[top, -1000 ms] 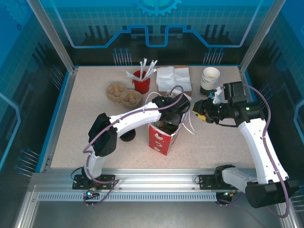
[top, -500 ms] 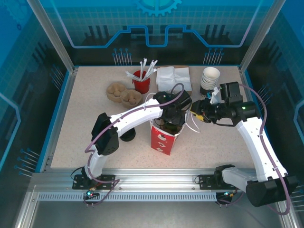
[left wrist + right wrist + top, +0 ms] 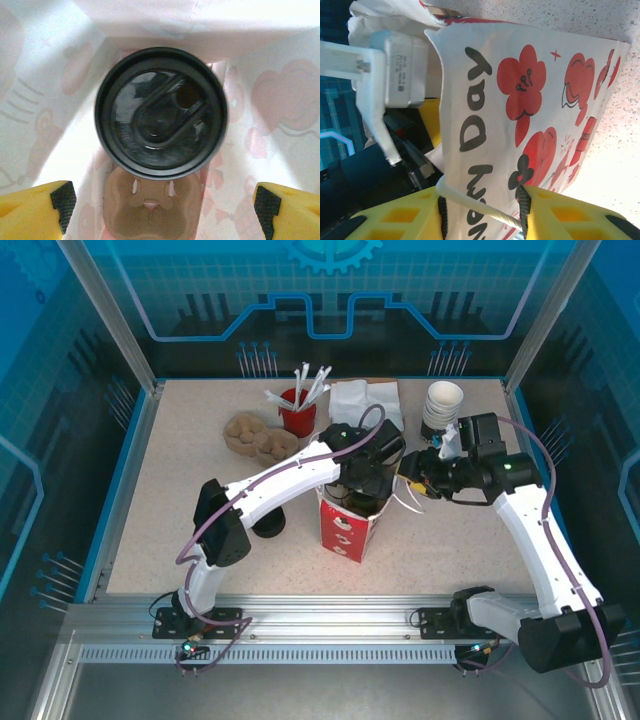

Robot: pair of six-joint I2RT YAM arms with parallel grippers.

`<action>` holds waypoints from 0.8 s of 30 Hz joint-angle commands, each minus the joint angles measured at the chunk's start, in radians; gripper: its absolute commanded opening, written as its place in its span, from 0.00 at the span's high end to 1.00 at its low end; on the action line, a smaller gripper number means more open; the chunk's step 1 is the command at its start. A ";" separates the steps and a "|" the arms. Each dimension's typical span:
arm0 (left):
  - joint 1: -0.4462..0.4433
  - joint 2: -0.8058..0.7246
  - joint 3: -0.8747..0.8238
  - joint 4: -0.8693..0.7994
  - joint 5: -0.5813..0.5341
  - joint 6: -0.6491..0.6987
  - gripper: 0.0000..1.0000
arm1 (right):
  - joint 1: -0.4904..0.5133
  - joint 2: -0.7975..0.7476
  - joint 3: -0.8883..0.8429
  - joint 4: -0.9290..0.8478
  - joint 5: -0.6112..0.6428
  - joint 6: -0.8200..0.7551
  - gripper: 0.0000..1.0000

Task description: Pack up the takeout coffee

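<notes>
Black-lidded, the takeout coffee sat upright inside the red-and-white paper bag, so the placing step looked all but done; the next move called for drawing the left arm up out of the bag's mouth without snagging its walls. The left gripper pointed down over the cup, its 2 fingers spread wide, clear of the lid and holding nothing. The right gripper reached in from the side, part open at the bag's white handle.
</notes>
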 commanded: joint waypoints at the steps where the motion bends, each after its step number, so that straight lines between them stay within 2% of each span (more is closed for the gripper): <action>1: 0.002 0.014 0.071 -0.062 -0.016 -0.028 0.06 | 0.012 0.014 0.024 0.012 0.001 -0.021 0.56; 9: 0.002 -0.009 0.099 -0.083 -0.070 -0.030 0.08 | 0.011 0.053 0.045 0.025 -0.009 -0.047 0.55; 16: 0.002 -0.020 0.169 -0.130 -0.059 -0.043 0.11 | 0.002 0.081 0.075 0.011 0.013 -0.075 0.56; 24: -0.001 -0.087 0.174 -0.148 -0.054 -0.080 0.13 | -0.011 0.100 0.096 0.016 0.016 -0.099 0.55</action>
